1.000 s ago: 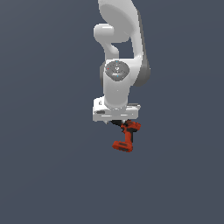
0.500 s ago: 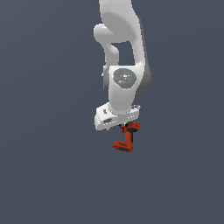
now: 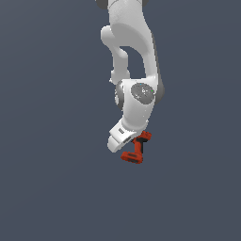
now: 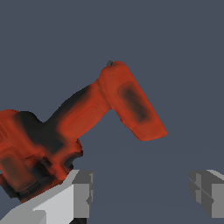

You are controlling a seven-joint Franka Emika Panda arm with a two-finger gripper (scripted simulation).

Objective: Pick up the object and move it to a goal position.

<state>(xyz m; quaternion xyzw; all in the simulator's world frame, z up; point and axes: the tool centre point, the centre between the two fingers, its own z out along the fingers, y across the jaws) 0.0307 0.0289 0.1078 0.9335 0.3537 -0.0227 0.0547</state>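
The object is a small red drill (image 3: pixel 136 148) with black patches, lying just under the white hand (image 3: pixel 119 137) of the arm in the exterior view. In the wrist view the drill (image 4: pixel 87 118) fills one side, its flat red base pointing away and its dark body beside one grey fingertip (image 4: pixel 82 192). My gripper (image 4: pixel 144 192) is open, with its jaws wide apart. Only the dark ground shows between the fingers. The drill sits outside the gap, next to one finger. Whether that finger touches it cannot be told.
A plain dark grey ground (image 3: pixel 52 188) surrounds the drill on every side. The white arm (image 3: pixel 132 56) rises from the hand toward the upper edge of the exterior view. No other objects show.
The wrist has tilted, turning the hand and carrying it a little toward the exterior view's right and a little lower. The drill has stayed in nearly the same spot.
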